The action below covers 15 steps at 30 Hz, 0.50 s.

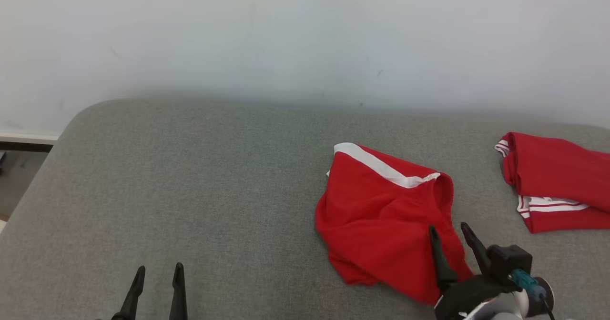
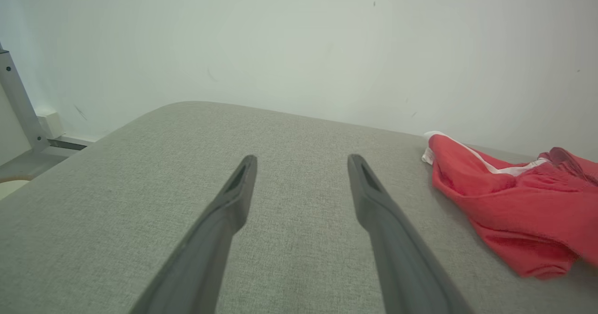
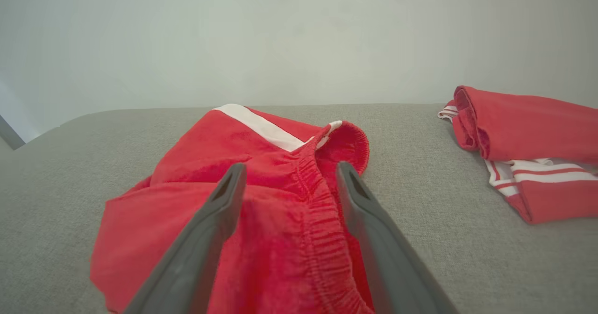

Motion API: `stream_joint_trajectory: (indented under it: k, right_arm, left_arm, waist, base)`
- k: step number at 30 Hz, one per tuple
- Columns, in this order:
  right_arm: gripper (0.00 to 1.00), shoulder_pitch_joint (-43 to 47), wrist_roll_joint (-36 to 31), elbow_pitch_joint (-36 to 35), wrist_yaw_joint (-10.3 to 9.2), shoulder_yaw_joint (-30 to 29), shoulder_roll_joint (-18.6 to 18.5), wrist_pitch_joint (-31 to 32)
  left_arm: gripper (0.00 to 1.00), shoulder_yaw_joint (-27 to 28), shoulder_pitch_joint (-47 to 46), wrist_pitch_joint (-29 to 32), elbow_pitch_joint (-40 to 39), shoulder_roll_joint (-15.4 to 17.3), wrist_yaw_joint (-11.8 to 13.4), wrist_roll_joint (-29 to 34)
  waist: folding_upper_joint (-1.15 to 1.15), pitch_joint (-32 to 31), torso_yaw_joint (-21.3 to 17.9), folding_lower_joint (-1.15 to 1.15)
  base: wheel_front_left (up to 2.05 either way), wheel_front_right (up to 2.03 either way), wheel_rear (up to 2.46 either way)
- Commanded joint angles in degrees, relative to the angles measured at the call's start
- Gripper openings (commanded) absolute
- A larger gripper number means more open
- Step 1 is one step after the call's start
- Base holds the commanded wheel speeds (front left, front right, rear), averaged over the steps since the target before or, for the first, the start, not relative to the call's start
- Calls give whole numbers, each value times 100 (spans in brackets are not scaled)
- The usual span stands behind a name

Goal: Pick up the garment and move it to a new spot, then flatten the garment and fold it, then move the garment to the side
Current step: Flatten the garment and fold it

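Note:
A red garment (image 1: pixel 381 210) with a white stripe lies crumpled on the grey cushion, right of centre. My right gripper (image 1: pixel 450 229) stands open over its near right edge, one finger on each side of the elastic waistband (image 3: pixel 322 211), nothing pinched between them. In the right wrist view the garment (image 3: pixel 261 197) spreads under and past the two fingers. My left gripper (image 1: pixel 158 271) is open at the lower left, well away from the cloth. The left wrist view has the open left gripper (image 2: pixel 301 162) over bare cushion, with the garment (image 2: pixel 518 206) at the right.
A second red garment (image 1: pixel 557 182) with white stripes lies folded at the far right of the grey cushion (image 1: pixel 190 191). A pale wall (image 1: pixel 305 34) rises behind. The cushion's left edge drops to the floor (image 1: pixel 19 177).

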Motion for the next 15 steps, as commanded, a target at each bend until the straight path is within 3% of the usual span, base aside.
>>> stream_joint_trajectory:
  k: [1, 8, 15]
  right_arm:
    - [100, 146, -17, -109, -10, -70, 12, -4]
    - [100, 410, -32, -156, -10, -245, 18, -4]
    - [100, 152, 10, 728, -10, -189, -121, 89]
  left_arm:
    - [100, 6, 0, -13, 10, -8, 8, -18]
    - [100, -40, -26, -13, 13, -7, 9, -23]
    - [100, -67, -74, -13, 31, -8, 9, -5]
  waist:
    - [0, -10, -42, 0]
    - [0, 21, -141, 0]
    - [0, 62, -124, 0]
  base:
    - [0, 0, 0]
    - [0, 0, 0]
    - [0, 0, 0]
